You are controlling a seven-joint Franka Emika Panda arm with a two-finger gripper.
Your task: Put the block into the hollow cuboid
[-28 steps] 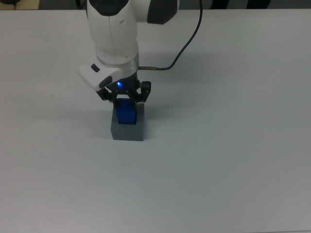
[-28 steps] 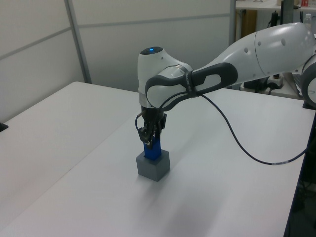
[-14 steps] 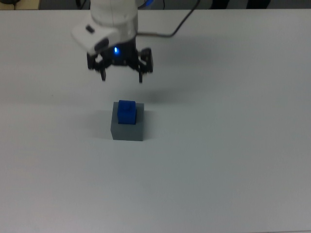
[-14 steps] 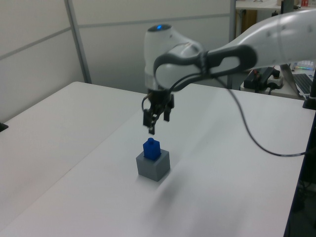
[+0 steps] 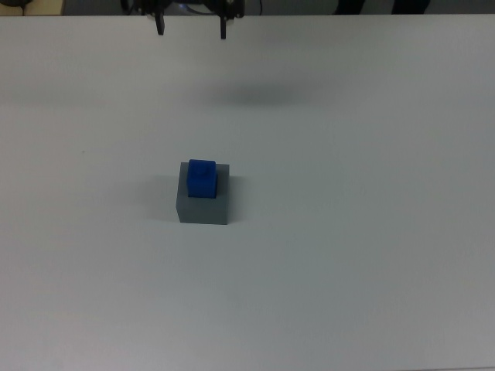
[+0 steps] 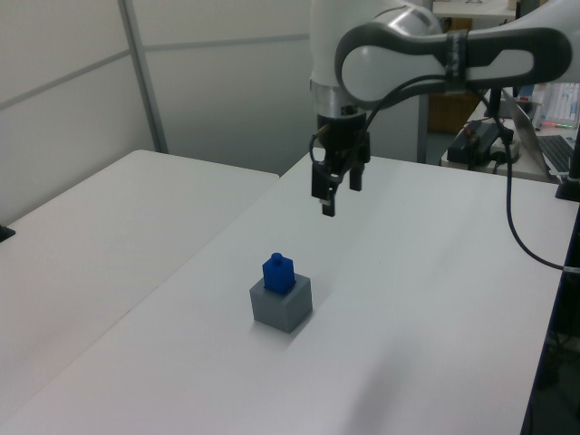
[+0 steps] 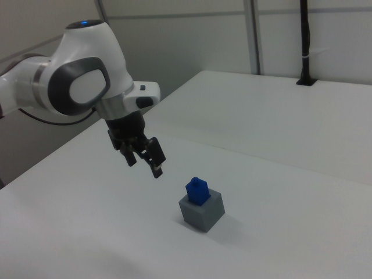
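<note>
Your small blue cube (image 5: 202,178) sits in the grey matte box's (image 5: 204,205) recess, top protruding. Your pincer (image 6: 337,192) hangs empty above the white counter (image 5: 348,232), fingers apart.

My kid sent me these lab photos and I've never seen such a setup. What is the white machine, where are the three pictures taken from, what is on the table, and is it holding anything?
The white machine is a robot arm ending in a two-finger gripper. All three pictures show one moment: one looks down from above, the other two look in from either side. On the white table sits a grey box with a small blue block standing in its top, partly poking out. Nothing else lies there. The gripper is open, holds nothing, and hangs in the air away from the box. In the top view only its fingertips show at the upper edge.
</note>
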